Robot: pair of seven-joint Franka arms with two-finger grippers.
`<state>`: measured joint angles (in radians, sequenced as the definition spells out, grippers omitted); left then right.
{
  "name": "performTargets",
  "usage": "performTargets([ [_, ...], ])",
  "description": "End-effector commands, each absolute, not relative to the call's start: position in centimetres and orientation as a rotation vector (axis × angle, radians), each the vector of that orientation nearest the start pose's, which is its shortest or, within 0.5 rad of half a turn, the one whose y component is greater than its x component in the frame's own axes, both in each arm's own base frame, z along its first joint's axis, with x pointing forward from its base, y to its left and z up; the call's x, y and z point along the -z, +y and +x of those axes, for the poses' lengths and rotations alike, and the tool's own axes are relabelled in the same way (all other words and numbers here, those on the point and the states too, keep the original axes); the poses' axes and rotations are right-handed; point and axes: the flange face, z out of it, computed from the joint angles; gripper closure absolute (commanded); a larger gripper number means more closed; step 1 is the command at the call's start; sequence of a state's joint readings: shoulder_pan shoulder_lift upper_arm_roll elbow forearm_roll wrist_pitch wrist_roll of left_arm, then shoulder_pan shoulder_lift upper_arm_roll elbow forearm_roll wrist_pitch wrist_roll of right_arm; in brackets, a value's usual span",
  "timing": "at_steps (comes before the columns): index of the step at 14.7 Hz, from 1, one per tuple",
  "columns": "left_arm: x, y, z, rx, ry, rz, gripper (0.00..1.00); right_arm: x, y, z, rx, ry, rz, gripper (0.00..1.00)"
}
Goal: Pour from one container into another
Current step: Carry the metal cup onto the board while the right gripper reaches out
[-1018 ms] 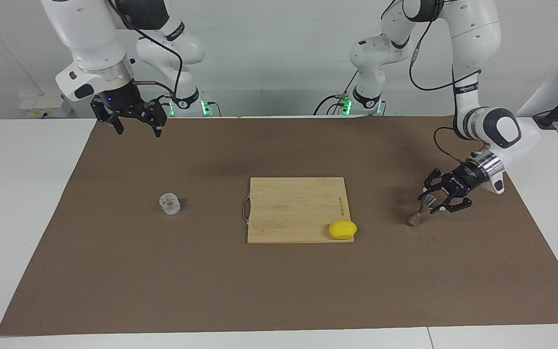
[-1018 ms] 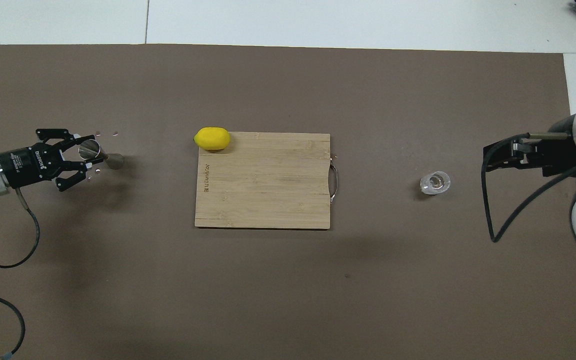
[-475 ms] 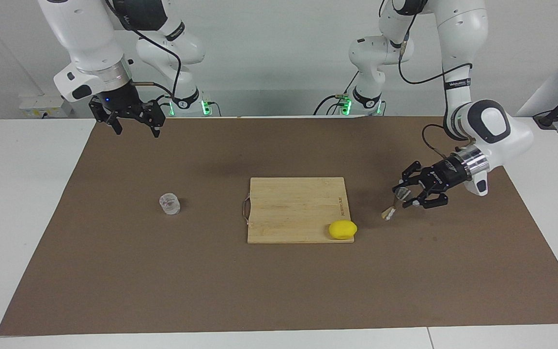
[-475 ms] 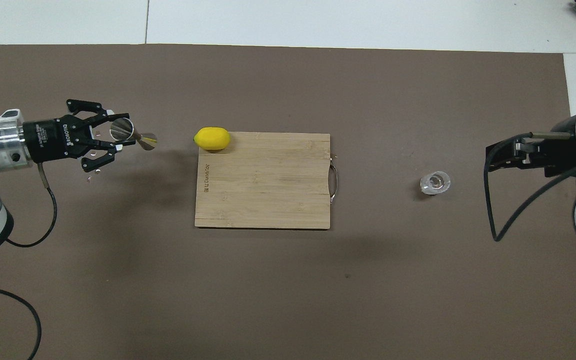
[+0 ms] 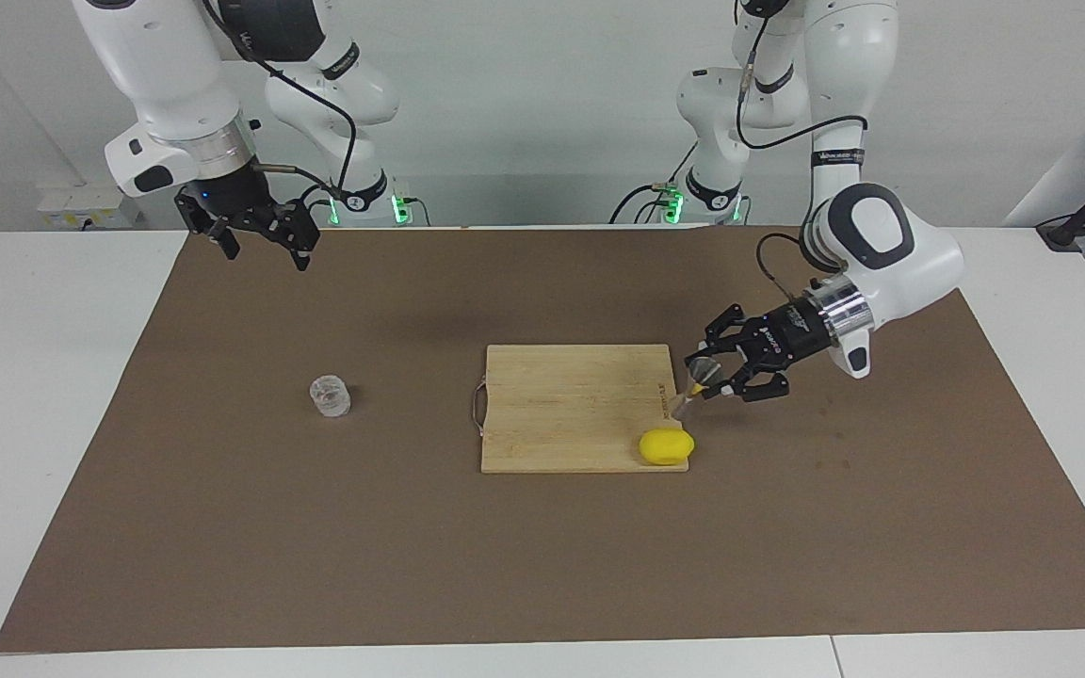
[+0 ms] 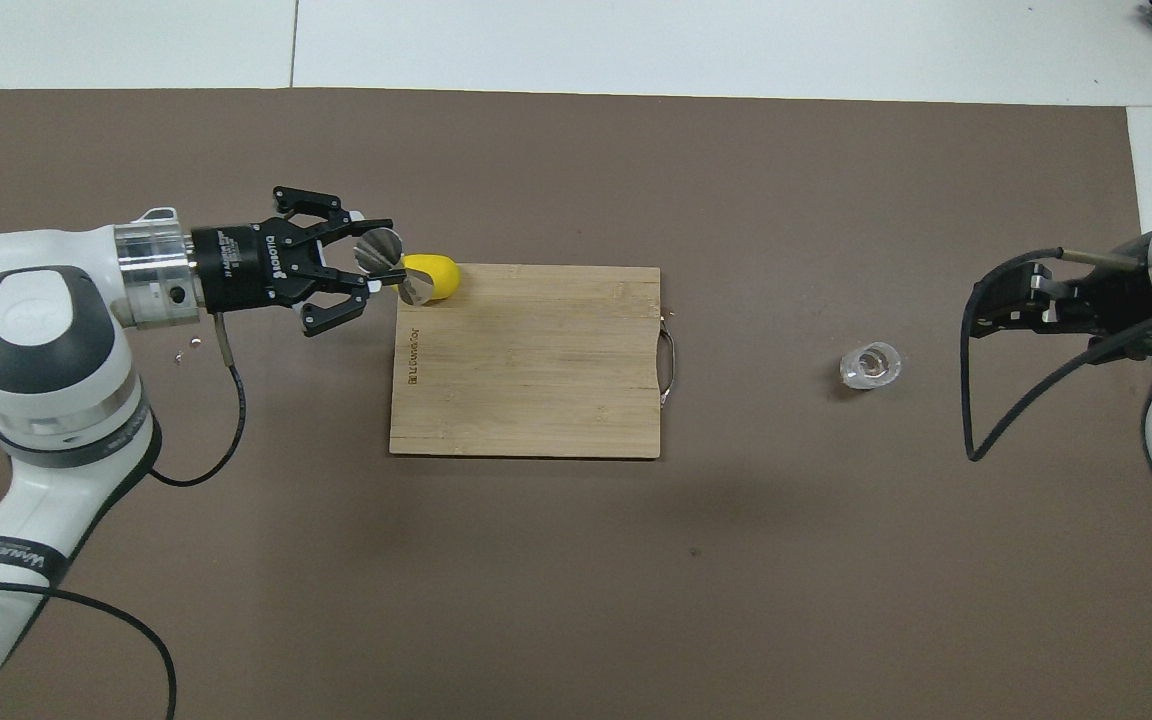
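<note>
My left gripper [image 5: 710, 377] [image 6: 368, 272] is shut on the metal jigger [image 5: 699, 372] [image 6: 381, 250]. It holds the jigger tilted in the air over the cutting board's corner by the lemon. The clear glass tumbler [image 5: 329, 395] [image 6: 870, 366] stands upright on the brown mat toward the right arm's end of the table, with nothing touching it. My right gripper [image 5: 265, 252] [image 6: 981, 308] hangs open and holds nothing, raised over the mat at the right arm's end, where that arm waits.
A wooden cutting board [image 5: 571, 405] [image 6: 536, 370] lies mid-table, with a yellow lemon [image 5: 665, 445] [image 6: 436, 275] on its corner toward the left arm's end. A few tiny specks [image 6: 191, 345] lie on the mat [image 5: 542, 565] below the left arm.
The left arm has lifted the jigger off the mat and carried it toward the cutting board, now over the corner by the lemon. The right arm barely shifted.
</note>
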<state>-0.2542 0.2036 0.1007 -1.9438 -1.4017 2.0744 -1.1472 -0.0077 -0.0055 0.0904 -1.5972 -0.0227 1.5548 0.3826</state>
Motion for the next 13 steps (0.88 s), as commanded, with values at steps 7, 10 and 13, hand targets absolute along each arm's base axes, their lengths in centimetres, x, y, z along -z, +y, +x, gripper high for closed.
performTargets([
  [7, -37.1, -29.5, 55.1, 0.745, 1.819, 1.092, 1.00, -55.2, 1.8, 57.4, -0.067, 1.411, -2.741, 0.00],
  [10, -36.3, -32.3, 53.8, 0.698, 1.839, 1.126, 1.00, -52.5, -0.6, 58.1, -0.178, 1.657, -2.474, 0.00],
  [13, -36.0, -34.8, 53.7, 0.661, 1.834, 1.149, 1.00, -48.3, -3.7, 58.8, -0.298, 1.803, -2.265, 0.00],
])
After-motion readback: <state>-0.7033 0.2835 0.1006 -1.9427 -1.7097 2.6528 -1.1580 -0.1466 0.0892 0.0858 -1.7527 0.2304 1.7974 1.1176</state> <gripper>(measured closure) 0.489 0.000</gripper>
